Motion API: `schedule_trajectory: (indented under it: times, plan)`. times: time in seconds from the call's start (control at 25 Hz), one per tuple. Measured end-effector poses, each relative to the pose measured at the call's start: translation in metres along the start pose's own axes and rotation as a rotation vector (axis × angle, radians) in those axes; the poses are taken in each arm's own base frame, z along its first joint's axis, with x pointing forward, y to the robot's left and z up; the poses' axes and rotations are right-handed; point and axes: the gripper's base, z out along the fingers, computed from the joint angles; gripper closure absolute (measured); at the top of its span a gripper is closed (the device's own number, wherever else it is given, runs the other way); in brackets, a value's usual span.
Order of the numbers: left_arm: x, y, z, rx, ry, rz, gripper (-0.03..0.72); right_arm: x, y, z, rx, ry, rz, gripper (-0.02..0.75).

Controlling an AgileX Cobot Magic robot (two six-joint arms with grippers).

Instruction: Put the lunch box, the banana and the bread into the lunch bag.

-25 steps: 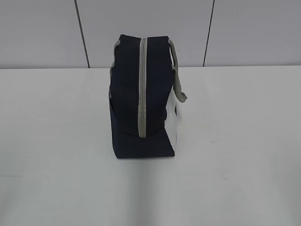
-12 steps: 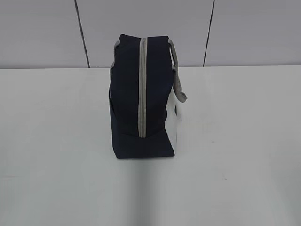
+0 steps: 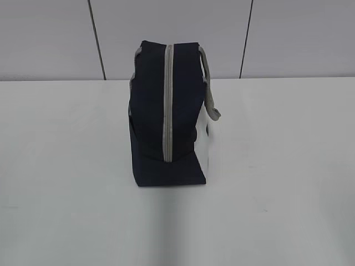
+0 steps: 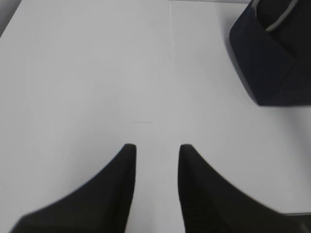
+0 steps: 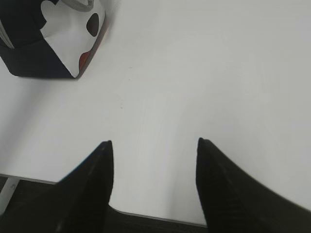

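Note:
The lunch bag (image 3: pixel 166 116) is dark navy with a grey zipper strip (image 3: pixel 168 100) running down its near end and a grey handle (image 3: pixel 209 83) drooping on its right side. It stands upright in the middle of the white table (image 3: pixel 66 166), and the zipper looks closed. A corner of the lunch bag (image 4: pixel 272 58) shows at the top right of the left wrist view, and its white patterned side (image 5: pixel 63 34) at the top left of the right wrist view. My left gripper (image 4: pixel 156 148) and right gripper (image 5: pixel 153 143) both hover open over bare table, holding nothing. The lunch box, banana and bread are out of view.
A grey panelled wall (image 3: pixel 277 39) rises behind the table. The table's near edge (image 5: pixel 146 213) shows just below the right gripper. Neither arm appears in the exterior view.

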Motion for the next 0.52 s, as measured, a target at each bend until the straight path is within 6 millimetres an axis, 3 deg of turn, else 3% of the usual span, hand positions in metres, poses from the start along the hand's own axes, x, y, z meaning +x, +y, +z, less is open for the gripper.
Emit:
schedule_trajectory:
  times: [0.52]
  plan:
    - [0.0000, 0.0000, 0.0000, 0.000, 0.000, 0.000, 0.453, 0.0000, 0.0000, 0.0000, 0.000, 0.000, 0.002, 0.333]
